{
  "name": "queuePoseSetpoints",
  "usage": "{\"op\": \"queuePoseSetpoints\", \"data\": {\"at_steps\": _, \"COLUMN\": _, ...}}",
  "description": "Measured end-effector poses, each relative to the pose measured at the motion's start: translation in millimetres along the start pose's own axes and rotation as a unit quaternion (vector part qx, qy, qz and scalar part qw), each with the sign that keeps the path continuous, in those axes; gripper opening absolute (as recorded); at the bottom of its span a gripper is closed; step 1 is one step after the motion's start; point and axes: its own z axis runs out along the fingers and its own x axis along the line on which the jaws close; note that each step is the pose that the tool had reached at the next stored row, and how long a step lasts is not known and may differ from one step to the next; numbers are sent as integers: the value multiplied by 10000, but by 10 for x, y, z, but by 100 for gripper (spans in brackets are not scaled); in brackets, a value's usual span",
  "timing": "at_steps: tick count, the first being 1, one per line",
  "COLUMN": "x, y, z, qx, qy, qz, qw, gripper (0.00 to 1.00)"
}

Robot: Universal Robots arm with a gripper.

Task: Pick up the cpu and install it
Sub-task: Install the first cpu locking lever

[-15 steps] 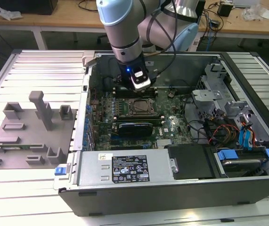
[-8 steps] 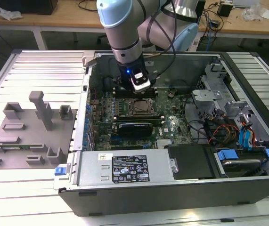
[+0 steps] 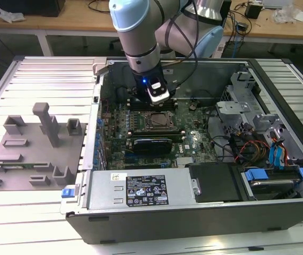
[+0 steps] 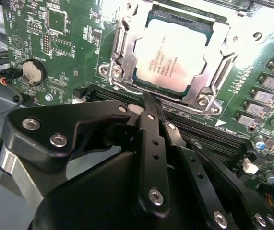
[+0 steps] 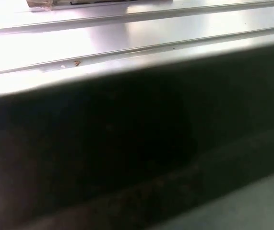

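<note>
In the exterior view I see my 1 arm reaching down into the open computer case [image 3: 278, 212], with the gripper [image 3: 158, 99] hanging just above the motherboard [image 3: 193, 135]. The cpu [image 3: 159, 121] sits in its socket directly below and slightly ahead of the pincer, apart from it. Well off toward the exterior view's left of the pincer I count 1 grey fixture block [image 3: 34, 154] on the ribbed table [image 3: 50, 74], and 1 power supply [image 3: 140, 189] lies along the case's near wall.

In the second wrist view the gripper [image 4: 151, 103] fills the foreground, its black linkage running up to a narrow tip. I see 1 slim finger [image 4: 152, 120] ending just short of the socket frame [image 4: 213, 88]; the pincer is together, and nothing shows between its parts. 1 cpu [image 4: 172, 55] lies flat inside the metal frame, just beyond the tip. 1 coin battery [image 4: 33, 71] sits to the side on the board.

In the first wrist view I see a dark case edge [image 5: 127, 143] and bright metal rails [image 5: 127, 33].
</note>
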Motion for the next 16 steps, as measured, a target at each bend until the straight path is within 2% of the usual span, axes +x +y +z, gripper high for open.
{"op": "queuePoseSetpoints", "data": {"at_steps": 8, "x": -124, "y": 32, "z": 37, "qx": -1, "qy": 0, "qz": 0, "qw": 10000, "gripper": 11}}
{"op": "queuePoseSetpoints", "data": {"at_steps": 12, "x": -132, "y": 34, "z": 39, "qx": -2, "qy": 1, "qz": 1, "qw": 10000, "gripper": 11}}
{"op": "queuePoseSetpoints", "data": {"at_steps": 13, "x": -133, "y": 35, "z": 38, "qx": -18, "qy": 5, "qz": 5, "qw": 10000, "gripper": 11}}
{"op": "queuePoseSetpoints", "data": {"at_steps": 16, "x": -136, "y": 37, "z": 27, "qx": -25, "qy": 5, "qz": 7, "qw": 10000, "gripper": 11}}
